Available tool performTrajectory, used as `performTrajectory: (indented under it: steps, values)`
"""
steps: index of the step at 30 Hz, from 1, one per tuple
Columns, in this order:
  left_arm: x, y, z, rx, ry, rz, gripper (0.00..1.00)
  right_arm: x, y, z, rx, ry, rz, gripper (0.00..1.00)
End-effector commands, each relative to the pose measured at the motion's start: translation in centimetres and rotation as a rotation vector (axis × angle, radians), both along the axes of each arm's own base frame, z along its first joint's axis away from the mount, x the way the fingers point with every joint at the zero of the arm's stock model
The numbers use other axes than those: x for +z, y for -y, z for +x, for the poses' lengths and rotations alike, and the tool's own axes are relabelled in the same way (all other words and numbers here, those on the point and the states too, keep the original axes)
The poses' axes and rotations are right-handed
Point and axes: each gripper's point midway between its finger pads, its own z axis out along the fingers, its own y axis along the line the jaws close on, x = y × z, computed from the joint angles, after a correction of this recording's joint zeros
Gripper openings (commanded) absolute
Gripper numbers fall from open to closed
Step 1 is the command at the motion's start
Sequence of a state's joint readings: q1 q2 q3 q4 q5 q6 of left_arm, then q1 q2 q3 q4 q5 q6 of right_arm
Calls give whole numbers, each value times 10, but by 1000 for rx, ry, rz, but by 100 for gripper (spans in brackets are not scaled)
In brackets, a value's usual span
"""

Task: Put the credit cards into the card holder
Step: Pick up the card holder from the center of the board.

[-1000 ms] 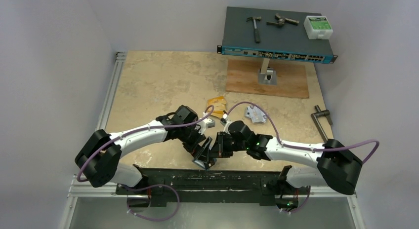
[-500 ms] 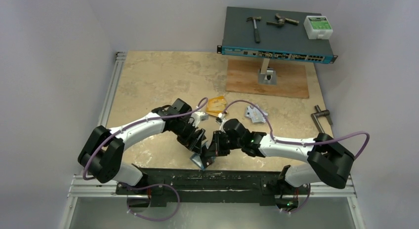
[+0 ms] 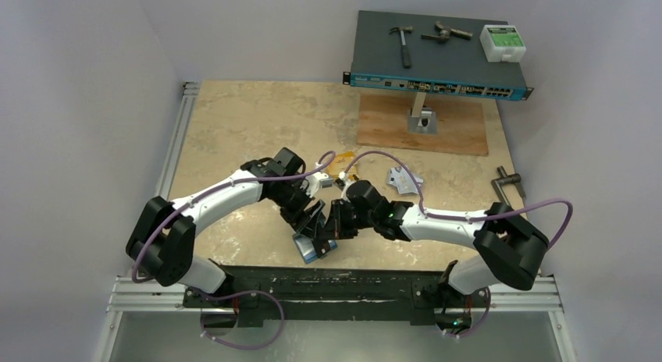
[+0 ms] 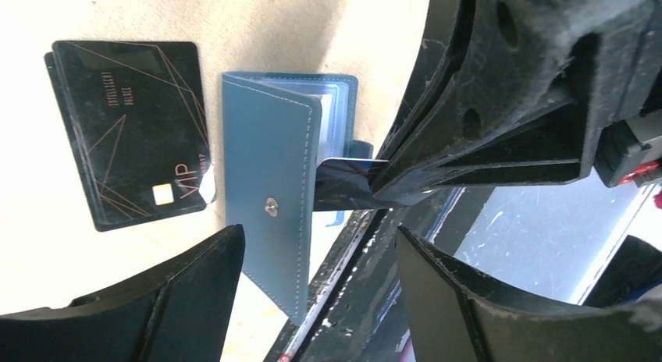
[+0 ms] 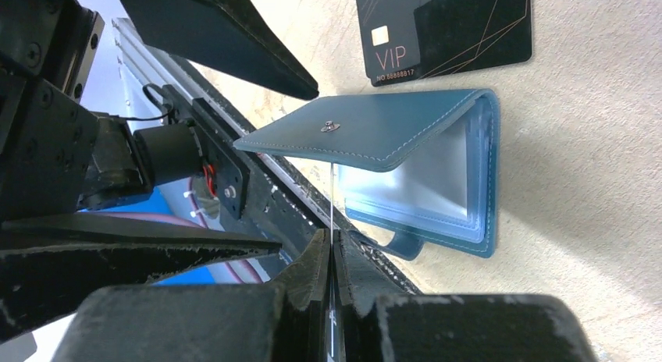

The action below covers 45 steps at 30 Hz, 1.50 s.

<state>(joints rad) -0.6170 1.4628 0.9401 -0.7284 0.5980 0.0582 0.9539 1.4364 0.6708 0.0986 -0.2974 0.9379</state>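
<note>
**Near edge.** The card holder [image 3: 311,248] lies on the table [image 3: 234,120] just short of the front rail [image 3: 351,280], between the two grippers. It rests on its back cover. The front cover, with the snap stud, stands half raised over the paler pockets.

**Right gripper** [image 5: 332,278]: clenched on a single dark card [image 4: 343,182], held edge-on with its leading edge at the holder's mouth under the raised cover. Whether it has entered a pocket cannot be told.

**Left gripper** [image 4: 312,299]: released. Its fingers [image 4: 179,299] stand apart on either side of the raised cover and grasp nothing that the views show.

**Beyond.** The black stack [image 4: 129,132] lies just beside the holder's spine, VIP face up. Farther off, the orange-gold cards [image 3: 343,177] and silver-white cards [image 3: 400,181] sit behind the wrists, outside the holder. The network switch [image 3: 437,54] at the far side plays no part.

**Assessment.** An early stage, with one card at the point of insertion.

**Risks.**
1. The cover is unrestrained. If it drops, the card may ride over the pockets rather than into one.
2. Nothing pins the holder. A push from the card could slide or turn it on the smooth top, into the black stack.
3. The grippers work very close together. A brush between them could knock the card out of line or out of the grasp.
</note>
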Motion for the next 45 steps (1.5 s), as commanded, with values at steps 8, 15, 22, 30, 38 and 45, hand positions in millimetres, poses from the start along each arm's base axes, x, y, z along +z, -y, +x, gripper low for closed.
performTrajectory:
  steps: [8, 15, 22, 30, 38, 45]
  values:
    - [-16, -18, 15, -132, 81, 117, 57, 10, 2, 20, -21, 57, 35, 0]
    - [-18, -17, 25, -94, 93, 125, 43, 4, 8, 16, -13, 48, 21, 0]
    - [-19, -16, 38, 59, 55, 176, 21, 0, 20, 3, -21, 19, 25, 0]
    - [-4, 10, 20, 264, -127, 112, 10, 18, 37, -2, -44, 56, -4, 0]
    - [-2, 55, 12, 324, -179, 22, 1, 4, 60, -16, -99, 2, -37, 0]
    - [-18, 56, 17, 363, -183, 45, 0, -18, 90, -41, -137, -76, -73, 0]
